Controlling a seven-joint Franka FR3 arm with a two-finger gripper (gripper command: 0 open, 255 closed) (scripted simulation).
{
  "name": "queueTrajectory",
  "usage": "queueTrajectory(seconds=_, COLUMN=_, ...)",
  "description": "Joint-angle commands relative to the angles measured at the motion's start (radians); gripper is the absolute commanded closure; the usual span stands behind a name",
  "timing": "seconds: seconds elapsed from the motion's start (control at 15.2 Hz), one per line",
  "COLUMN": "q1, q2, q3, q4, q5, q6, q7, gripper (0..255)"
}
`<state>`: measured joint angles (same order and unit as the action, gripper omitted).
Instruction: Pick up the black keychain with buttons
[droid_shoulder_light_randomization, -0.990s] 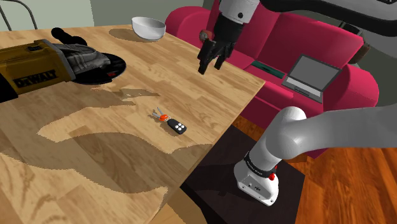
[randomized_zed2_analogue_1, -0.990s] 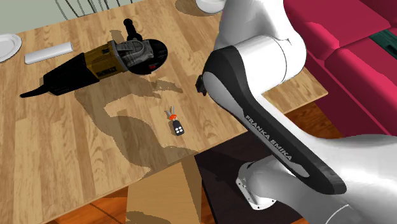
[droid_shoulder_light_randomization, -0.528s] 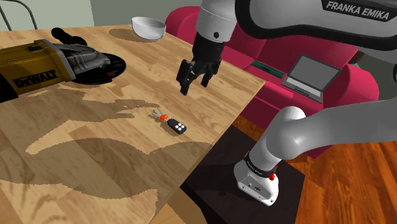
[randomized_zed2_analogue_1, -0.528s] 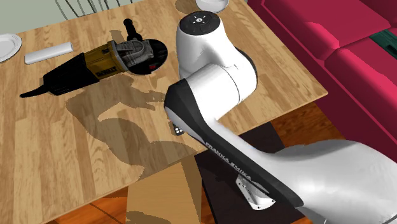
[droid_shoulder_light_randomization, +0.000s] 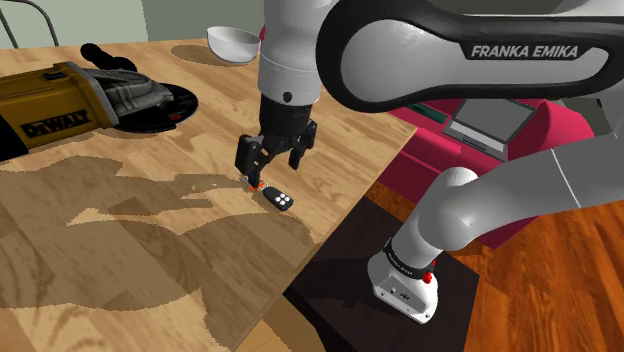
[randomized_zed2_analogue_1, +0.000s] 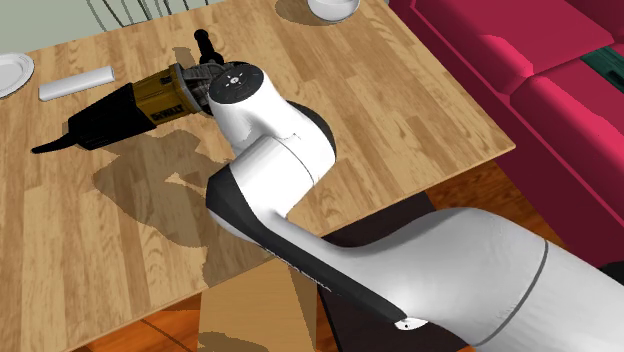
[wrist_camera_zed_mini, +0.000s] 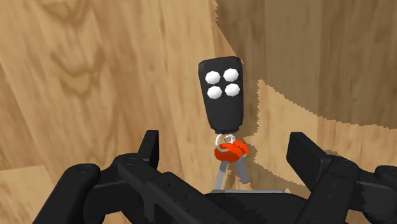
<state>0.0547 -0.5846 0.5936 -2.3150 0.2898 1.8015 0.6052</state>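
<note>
The keychain (droid_shoulder_light_randomization: 281, 199) is a black fob with several white buttons, an orange ring and small keys; it lies flat on the wooden table (droid_shoulder_light_randomization: 120, 250) near the edge facing the stand. My black gripper (droid_shoulder_light_randomization: 265, 165) hangs open just above its ring end, not touching it. In the wrist view the fob (wrist_camera_zed_mini: 221, 92) lies just beyond the fingers (wrist_camera_zed_mini: 149, 146), and the orange ring (wrist_camera_zed_mini: 230, 151) sits between them, with the gripper (wrist_camera_zed_mini: 227, 145) spread wide. In the second exterior view the white arm (randomized_zed2_analogue_1: 270, 170) covers that spot.
A yellow and black angle grinder (droid_shoulder_light_randomization: 70, 105) lies at the shoulder view's left, and a white bowl (droid_shoulder_light_randomization: 233, 42) stands at the far table edge. Beyond the table are a red sofa (droid_shoulder_light_randomization: 560, 130) and a laptop (droid_shoulder_light_randomization: 490, 115). A white plate (randomized_zed2_analogue_1: 10, 70) and a white bar (randomized_zed2_analogue_1: 77, 82) lie far off.
The gripper has come down and toward the shoulder view's left, from high above the table to just over the keychain. The arm now hides the keychain in the second exterior view.
</note>
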Motion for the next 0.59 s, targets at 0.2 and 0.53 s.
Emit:
queueTrajectory(seconds=0.2, q1=0.001, q2=0.018, q3=0.027, q4=-0.048, q5=0.009, q6=0.065, q7=0.011, gripper=0)
queueTrajectory(seconds=0.53, q1=0.001, q2=0.024, q3=0.037, q4=-0.076, q5=0.014, q6=0.1, q7=0.011, gripper=255)
